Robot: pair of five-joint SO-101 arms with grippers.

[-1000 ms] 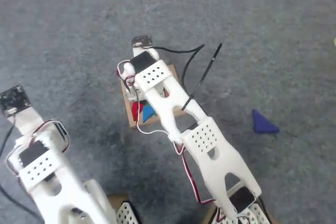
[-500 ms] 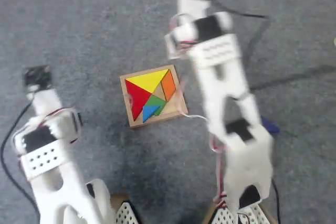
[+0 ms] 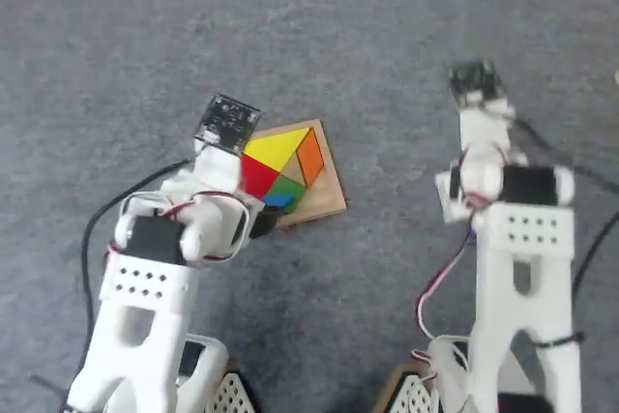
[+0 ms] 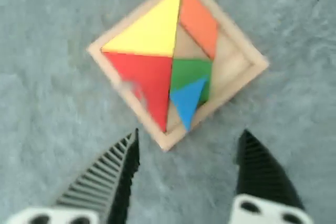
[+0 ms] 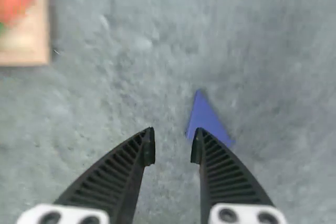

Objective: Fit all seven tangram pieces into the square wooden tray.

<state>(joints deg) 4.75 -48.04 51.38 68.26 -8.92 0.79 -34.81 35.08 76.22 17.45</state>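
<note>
Grey carpet (image 3: 387, 65) covers the table; the square wooden tray (image 3: 327, 198) lies mid-frame in the high view. Yellow (image 4: 149, 32), red (image 4: 149, 80), orange (image 4: 198, 17), green (image 4: 191, 72) and light blue pieces (image 4: 186, 103) sit inside, bare wood beside them: well along, I judge, not finished. The left gripper (image 4: 189, 135) gapes wide near the tray. The right gripper (image 5: 173, 130), jaws narrow and empty, hangs beside a dark blue triangle (image 5: 209, 121) on the carpet.

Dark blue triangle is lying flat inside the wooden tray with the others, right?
No. The dark blue triangle is lying flat on the grey carpet, outside the wooden tray. The right wrist view shows it.
</note>
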